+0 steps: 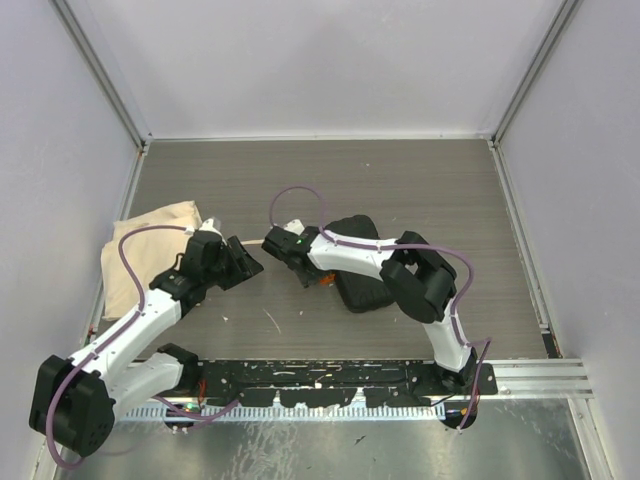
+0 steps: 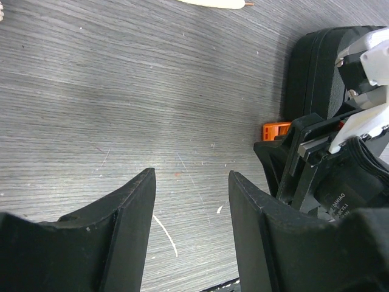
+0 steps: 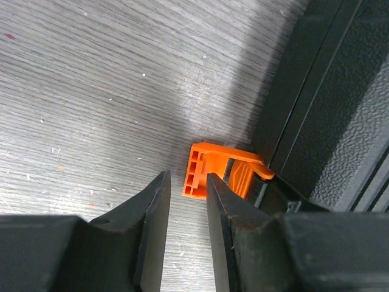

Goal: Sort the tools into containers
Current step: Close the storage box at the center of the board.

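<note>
- Right wrist view: the right gripper point(image 3: 185, 182) is held low over the table point(image 3: 91, 91), jaws only narrowly apart.
- The orange latch point(image 3: 209, 167) is flipped out from the edge of the black case point(image 3: 340, 121). Its free end is seen right at the gap between the fingertips.
- The right finger is touching the latch or just beside it; which one cannot be told. A strip of table is seen between the latch and the left finger, so no clamped hold is shown.
- The right side of this view is filled by the case, with a seam seen along its side.
- Left wrist view: the left gripper point(image 2: 191, 182) is held about half open with nothing in it. Only table is seen through the gap.
- The right gripper is seen at the right, down at the latch, with the case behind it. A pale stick point(image 2: 213, 2) is cut off by the top edge.
- Top view: the case is lying right of centre on the table, partly covered by the right arm, which is stretched across it.
- The beige bag point(image 1: 150, 250) is lying flat at the left side of the table, beside the left arm.
- Both grippers are placed between bag and case, near each other but apart.
- What is inside the case or the bag cannot be told.
</note>
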